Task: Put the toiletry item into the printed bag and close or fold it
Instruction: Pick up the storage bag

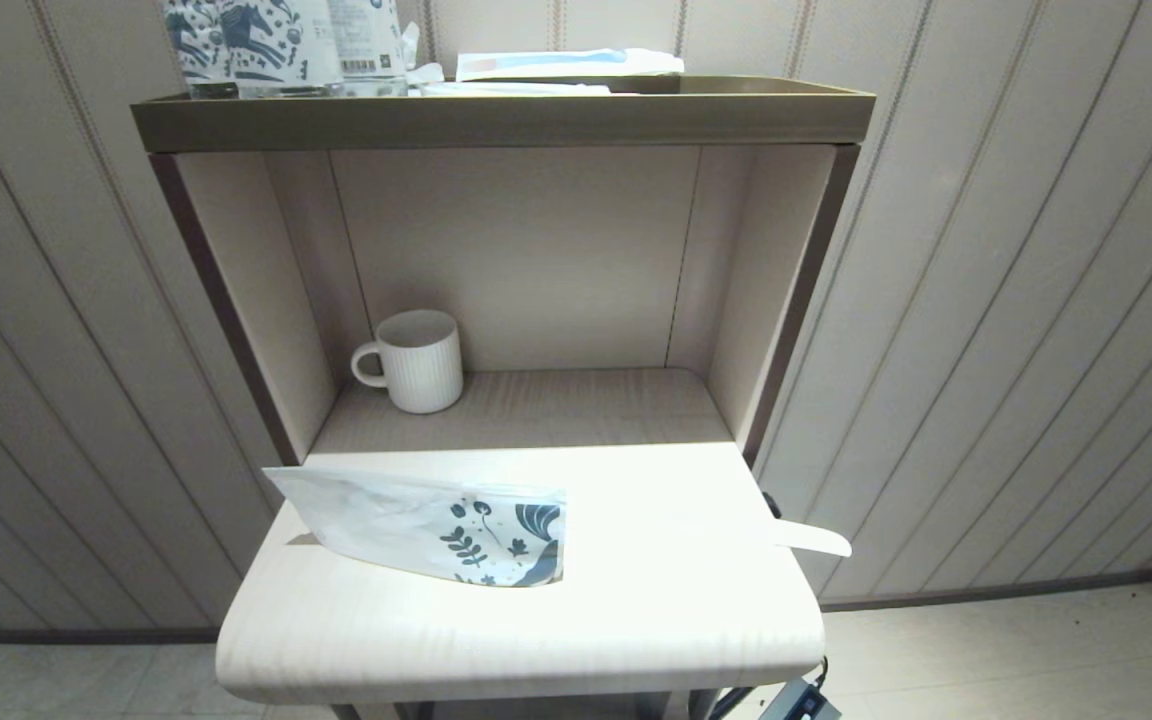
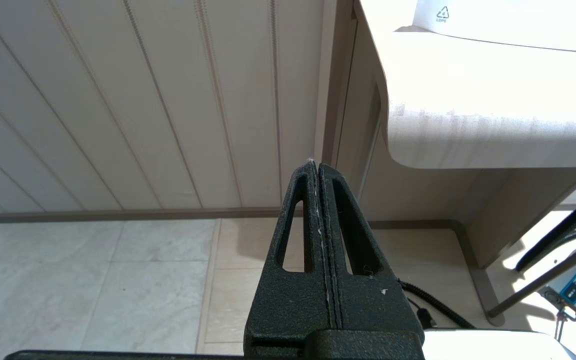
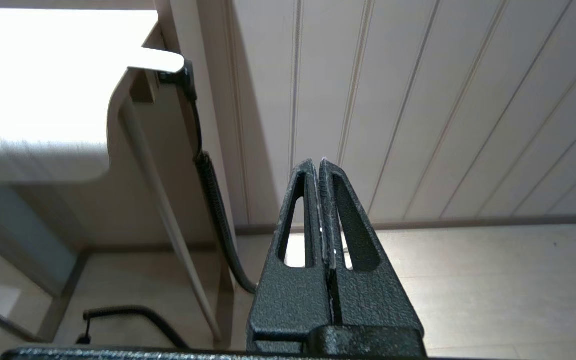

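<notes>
A: Cream-white slim flat toiletry stick (image 1: pixel 812 537) lying at right edge of pale wood-grain tabletop (image 1: pixel 536 630), rounded end overhanging. Flat white printed bag with dark blue leaves and flowers (image 1: pixel 426 525) lying well apart toward left edge, nothing inserted.

B: Claws?

A: Black left claw (image 2: pixel 316 165) and black right claw (image 3: pixel 321 162) both pressed together, empty, hanging low beside the stand, away from tabletop.

B: Progress?

A: Apparently none: grasping, inserting, folding all outstanding.

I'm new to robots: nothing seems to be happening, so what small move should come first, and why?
Probably raise the right gripper toward the toiletry item. Both grippers are shut and low beside the table, and the stick overhangs the right edge, apart from the printed bag.
</notes>
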Motion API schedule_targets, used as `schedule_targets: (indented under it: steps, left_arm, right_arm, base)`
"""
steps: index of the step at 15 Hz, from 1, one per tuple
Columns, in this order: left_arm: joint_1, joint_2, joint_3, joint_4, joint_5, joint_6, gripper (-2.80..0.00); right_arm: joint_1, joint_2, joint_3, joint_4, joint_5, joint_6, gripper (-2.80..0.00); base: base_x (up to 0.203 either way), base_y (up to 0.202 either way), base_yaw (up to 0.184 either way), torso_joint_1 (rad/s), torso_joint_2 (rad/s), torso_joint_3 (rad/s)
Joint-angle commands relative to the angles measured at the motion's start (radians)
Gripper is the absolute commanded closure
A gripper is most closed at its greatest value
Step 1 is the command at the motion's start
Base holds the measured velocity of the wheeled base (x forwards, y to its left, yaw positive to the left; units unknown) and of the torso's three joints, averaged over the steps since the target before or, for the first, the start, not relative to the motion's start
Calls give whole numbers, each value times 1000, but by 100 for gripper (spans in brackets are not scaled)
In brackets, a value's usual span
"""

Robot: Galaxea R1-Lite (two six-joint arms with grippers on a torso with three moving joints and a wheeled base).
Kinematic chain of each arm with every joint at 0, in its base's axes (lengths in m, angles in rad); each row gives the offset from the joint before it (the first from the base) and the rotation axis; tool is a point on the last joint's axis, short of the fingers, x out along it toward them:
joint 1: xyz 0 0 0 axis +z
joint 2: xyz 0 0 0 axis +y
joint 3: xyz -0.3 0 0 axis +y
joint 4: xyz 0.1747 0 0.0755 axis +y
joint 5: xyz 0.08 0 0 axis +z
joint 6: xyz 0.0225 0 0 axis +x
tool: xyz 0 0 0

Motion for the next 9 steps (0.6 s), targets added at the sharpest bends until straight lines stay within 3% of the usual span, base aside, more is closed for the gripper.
schedule_targets:
  steps: [1, 2, 5, 9]
  left_arm:
    - [0, 0, 0, 0, 0, 1, 0]
    - [0, 0, 0, 0, 0, 1, 0]
    - [0, 0, 0, 0, 0, 2, 0]
    - [0, 0, 0, 0, -6, -1, 0]
  right_arm:
    - [1, 6, -78, 73, 8, -10, 0]
    - [1, 17, -161, 107, 19, -12, 0]
    - [2, 131, -590, 269, 88, -12, 0]
    - [75, 609, -972, 342, 132, 59, 0]
  base:
    - [0, 0, 0, 0, 0, 0]
    - [0, 0, 0, 0, 0, 0]
    - [0, 0, 0, 0, 0, 0]
    - [0, 0, 0, 0, 0, 0]
